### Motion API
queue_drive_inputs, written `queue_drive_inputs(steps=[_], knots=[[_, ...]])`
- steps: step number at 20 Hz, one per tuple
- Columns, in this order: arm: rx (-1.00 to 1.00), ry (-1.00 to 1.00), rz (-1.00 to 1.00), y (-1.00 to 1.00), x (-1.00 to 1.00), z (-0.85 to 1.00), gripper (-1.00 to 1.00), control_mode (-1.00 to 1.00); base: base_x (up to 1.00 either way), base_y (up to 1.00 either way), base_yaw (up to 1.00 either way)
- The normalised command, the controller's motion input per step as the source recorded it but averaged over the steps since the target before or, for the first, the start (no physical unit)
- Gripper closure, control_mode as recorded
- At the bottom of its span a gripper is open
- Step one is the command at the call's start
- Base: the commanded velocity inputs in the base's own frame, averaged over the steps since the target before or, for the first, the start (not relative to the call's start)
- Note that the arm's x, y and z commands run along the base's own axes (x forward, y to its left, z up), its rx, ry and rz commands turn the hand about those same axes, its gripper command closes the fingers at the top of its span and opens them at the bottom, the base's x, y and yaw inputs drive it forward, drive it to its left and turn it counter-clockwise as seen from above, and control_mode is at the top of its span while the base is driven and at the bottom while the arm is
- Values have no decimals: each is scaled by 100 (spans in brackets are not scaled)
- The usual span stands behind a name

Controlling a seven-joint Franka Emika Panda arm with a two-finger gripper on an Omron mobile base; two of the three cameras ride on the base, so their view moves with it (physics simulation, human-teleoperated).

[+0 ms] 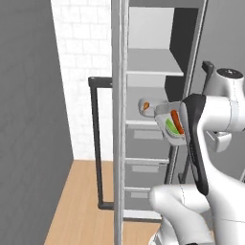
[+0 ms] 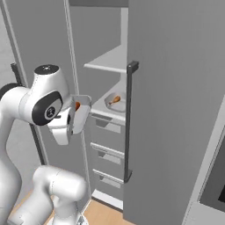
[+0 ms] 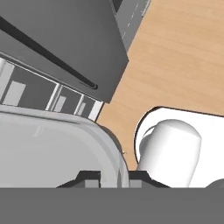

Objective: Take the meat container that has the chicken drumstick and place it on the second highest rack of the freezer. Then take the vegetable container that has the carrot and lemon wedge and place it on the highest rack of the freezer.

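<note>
The freezer (image 1: 119,143) stands open. On its second highest rack (image 1: 136,122) sits the meat container (image 1: 147,107) with the chicken drumstick (image 2: 115,99). The highest rack (image 1: 152,63) is bare. My gripper (image 3: 114,178) is shut on the rim of the vegetable container (image 1: 173,124), its fingertips (image 3: 89,177) on either side of the wall. The container hangs tilted in front of the lower shelf, with the carrot (image 1: 176,121) and the lemon wedge (image 1: 170,127) inside. In the right base view the vegetable container (image 2: 82,115) shows edge-on beside my hand.
The freezer's open doors flank the opening, one with a dark bar handle (image 1: 94,143), the other with a dark bar handle (image 2: 128,121). Grey drawers (image 1: 146,139) lie below the shelves. Wood floor (image 3: 183,52) is underneath. A white tiled wall (image 1: 83,72) stands behind the left door.
</note>
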Motion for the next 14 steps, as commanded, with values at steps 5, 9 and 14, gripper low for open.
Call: queue_drive_inputs(steps=[5,9,14], knots=[[0,0,0,0,0,0,100,100,61,0,0],[0,0,0,0,0,0,100,100,44,0,0],[0,0,0,0,0,0,100,100,55,0,0]])
